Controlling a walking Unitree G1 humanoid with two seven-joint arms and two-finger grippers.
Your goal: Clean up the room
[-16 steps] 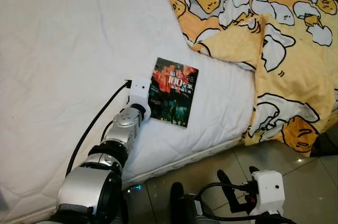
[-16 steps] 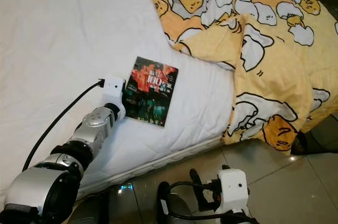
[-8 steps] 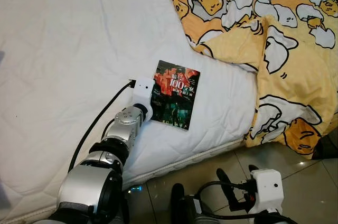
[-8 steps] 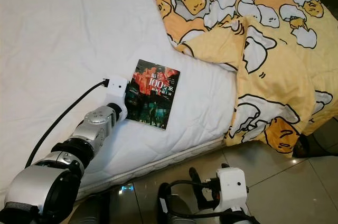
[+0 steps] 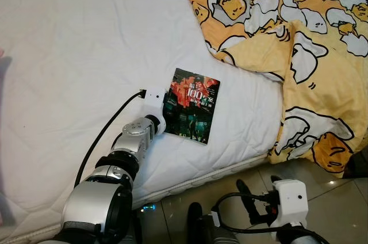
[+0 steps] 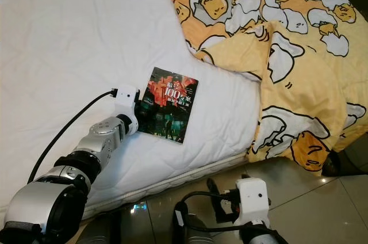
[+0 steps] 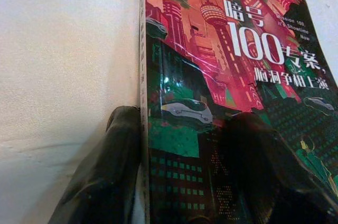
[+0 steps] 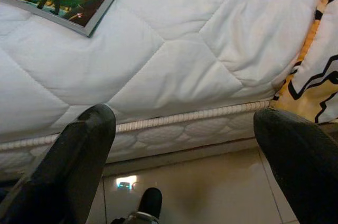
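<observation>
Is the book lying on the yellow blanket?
No, the book lies on the white mattress, apart from the yellow blanket.

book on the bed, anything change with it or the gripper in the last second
Nothing visibly changed apart from a small camera shift. The left gripper stays at the left edge of the book, one finger on the cover, one beside the spine, on the white mattress. The right gripper still hangs open above the floor.

White mattress (image 5: 69, 54) carries 1 book (image 5: 192, 106) and yellow duvet (image 5: 299, 42).
</observation>
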